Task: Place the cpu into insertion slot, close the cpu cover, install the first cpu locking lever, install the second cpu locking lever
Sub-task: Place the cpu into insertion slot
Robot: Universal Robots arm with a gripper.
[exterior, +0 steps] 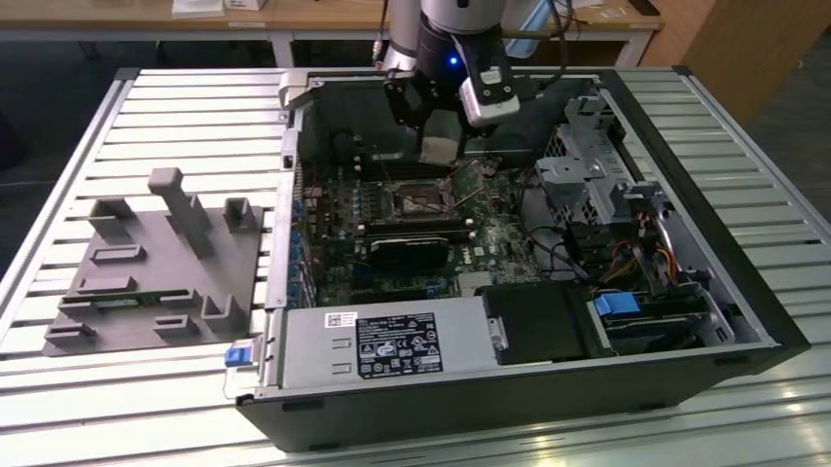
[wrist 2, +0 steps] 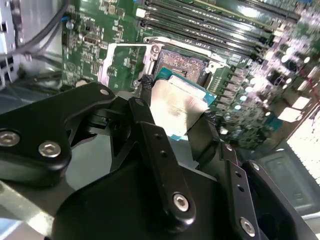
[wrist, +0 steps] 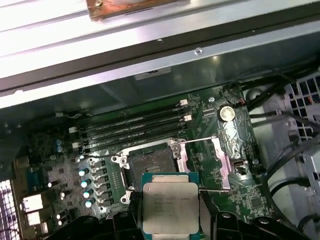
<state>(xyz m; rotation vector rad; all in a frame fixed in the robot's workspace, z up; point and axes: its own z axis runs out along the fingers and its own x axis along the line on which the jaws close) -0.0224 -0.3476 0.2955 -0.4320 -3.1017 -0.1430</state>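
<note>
Black jointed hand (wrist 2: 177,102), matte metal links with bright screw heads, clenched on the cpu (wrist 2: 179,107) by two opposite edges; both wrist views show the chip between the fingertips. Cpu (wrist: 170,207): small flat square, pale brushed-metal top on a blue-green rim, held in the air above the insertion slot (wrist: 150,165) and not yet seated. Handling, by judgement: light, stiff and thin, with a smooth top likely to slip under a loose pinch; the underside and the slot's contacts are probably fragile, so the edges are the right place to hold, as done here. Insertion slot: square, dark recessed middle, black frame with metal trim, bare. Cpu cover (wrist: 221,157): thin silvery plate with a cut-out middle, swung open beside the slot. Motherboard (wrist: 250,200): green, densely populated, with long black memory slots (wrist: 135,122) on the far side of the slot. Computer case (exterior: 520,389): dark sheet metal, lying open on a slatted metal tabletop (exterior: 169,117); grey moulded rack (exterior: 156,263) on the exterior view's left.
</note>
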